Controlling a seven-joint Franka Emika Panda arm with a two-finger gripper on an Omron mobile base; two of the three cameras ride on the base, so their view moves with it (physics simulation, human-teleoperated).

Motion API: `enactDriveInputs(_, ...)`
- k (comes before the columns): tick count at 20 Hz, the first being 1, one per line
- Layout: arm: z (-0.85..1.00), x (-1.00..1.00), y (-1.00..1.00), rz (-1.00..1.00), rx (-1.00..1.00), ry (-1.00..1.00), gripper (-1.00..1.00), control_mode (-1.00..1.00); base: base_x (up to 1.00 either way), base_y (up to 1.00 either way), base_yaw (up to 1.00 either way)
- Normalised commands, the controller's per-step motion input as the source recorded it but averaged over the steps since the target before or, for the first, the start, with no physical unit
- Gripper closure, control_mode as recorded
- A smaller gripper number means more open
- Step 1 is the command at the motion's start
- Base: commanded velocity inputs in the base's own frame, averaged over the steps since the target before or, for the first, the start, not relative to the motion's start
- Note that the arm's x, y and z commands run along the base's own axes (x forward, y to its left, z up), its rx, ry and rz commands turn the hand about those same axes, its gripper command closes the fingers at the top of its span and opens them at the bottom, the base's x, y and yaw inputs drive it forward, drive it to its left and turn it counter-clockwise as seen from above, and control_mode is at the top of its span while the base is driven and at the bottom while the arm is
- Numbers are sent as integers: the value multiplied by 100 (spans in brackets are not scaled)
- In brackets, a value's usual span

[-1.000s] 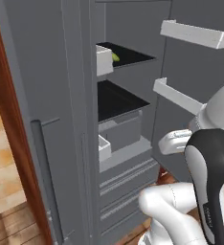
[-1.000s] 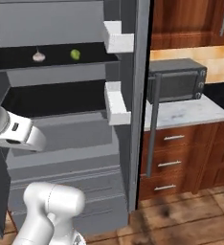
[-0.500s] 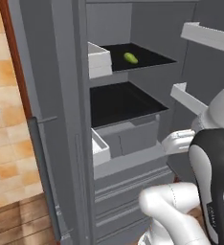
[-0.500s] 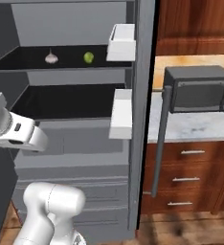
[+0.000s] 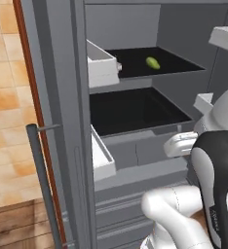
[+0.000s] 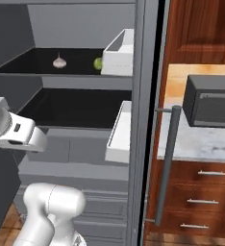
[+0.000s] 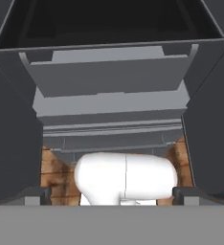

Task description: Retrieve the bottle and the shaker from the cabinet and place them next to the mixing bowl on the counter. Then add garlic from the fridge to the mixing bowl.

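Garlic (image 6: pixel 59 61) is the thing to go after right now, and it sits on the upper black shelf (image 6: pixel 47 62) of the open fridge (image 5: pixel 62 73), toward the front left as the right base view shows it. Going left to right along that shelf: the garlic bulb first, then a small green fruit (image 6: pixel 98 63) near it but apart, then the white door bin (image 6: pixel 120 55) on the fridge door. The left base view shows the green fruit (image 5: pixel 153 62) too.

The gripper (image 7: pixel 112 196) hangs low, in front of the lower drawers (image 7: pixel 109 81), well below that shelf. Its jaws are spread as wide as they go, with the two dark tips far apart at the bottom corners of the hand view, and nothing sits between them.

To do this step well, I'd say lift the hand up to the upper shelf first, then go in level under the shelf above, aiming left of the green fruit so it doesn't get knocked. Keep clear of the door bins on the way.

The bulb stands upright, fat base on the shelf and thin pointed tip up, so its long axis runs roughly vertical. A side-on pinch around the widest part looks like the safest hold to me.
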Motion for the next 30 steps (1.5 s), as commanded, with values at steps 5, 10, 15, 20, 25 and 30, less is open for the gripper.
enactDriveInputs(5,0,0,0,0,0,0,-100,100,52,-11,9)
enactDriveInputs(10,0,0,0,0,0,0,-100,100,47,-9,16)
enactDriveInputs(15,0,0,0,0,0,0,-100,100,21,-23,11)
enactDriveInputs(20,6,0,0,0,0,-1,-100,-100,0,0,1)
enactDriveInputs(25,87,-2,7,5,0,-12,-100,-100,0,0,0)
enactDriveInputs(30,79,4,21,5,0,-12,-100,-100,0,0,0)
